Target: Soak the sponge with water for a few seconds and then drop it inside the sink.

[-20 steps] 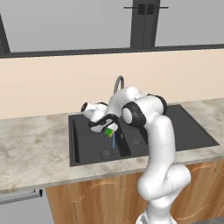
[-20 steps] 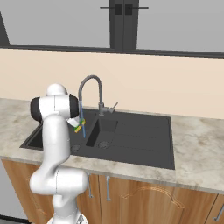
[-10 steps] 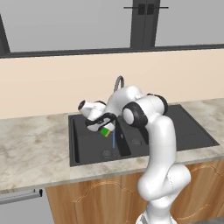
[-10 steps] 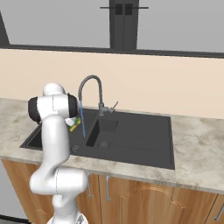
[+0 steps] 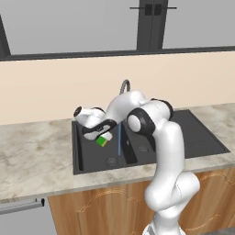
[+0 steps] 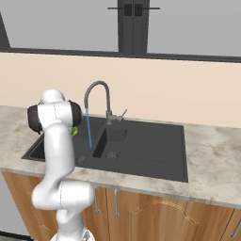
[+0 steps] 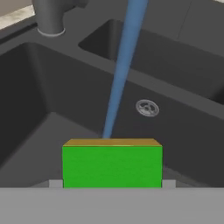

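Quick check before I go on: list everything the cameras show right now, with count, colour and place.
sponge: one, green top over yellow layer, held above the larger basin, left of the stream.
water: one thin blue stream, falling from the faucet into the sink.
sink: one, black, double basin, set in the counter.
faucet: one, grey gooseneck, behind the basins.
drains: round, grey, one in each basin floor.
counter: one, mottled beige stone, around the sink.
cabinets: wooden fronts, below the counter.
window: dark frame, above the beige wall.
arm: one, white with dark joints, reaching over the sink.
gripper: one, fingers closed on the sponge.
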